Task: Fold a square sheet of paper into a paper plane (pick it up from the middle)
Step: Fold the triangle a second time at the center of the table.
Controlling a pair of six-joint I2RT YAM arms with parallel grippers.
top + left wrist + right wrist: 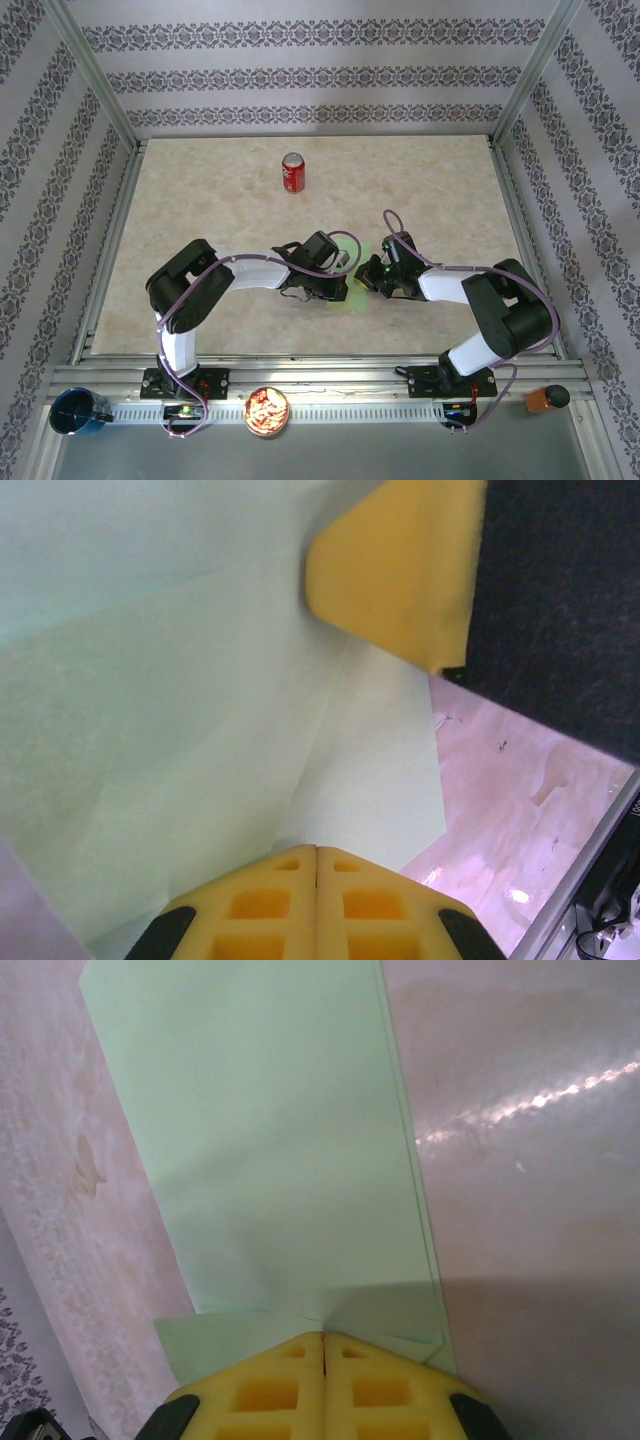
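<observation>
The square sheet of paper (pixel 352 296) is light green and lies folded on the table between the two arms. In the right wrist view the paper (pixel 270 1130) is a long flat band with small flaps spreading at its near end. My right gripper (pixel 323 1335) is shut, its tips down on those flaps. My left gripper (pixel 316 848) is also shut, its tips at a crease in the paper (pixel 200 730), with no paper seen between the pads. A yellow finger of the right gripper (pixel 395 570) presses the sheet just ahead. From above, the left gripper (pixel 345 265) and right gripper (pixel 370 275) nearly touch.
A red can (pixel 293 172) stands upright at the back of the table, well away from the arms. On the near rail are a blue cup (pixel 75 412), a bowl of snacks (pixel 267 410) and an orange block (pixel 545 398). Metal frame posts edge the table.
</observation>
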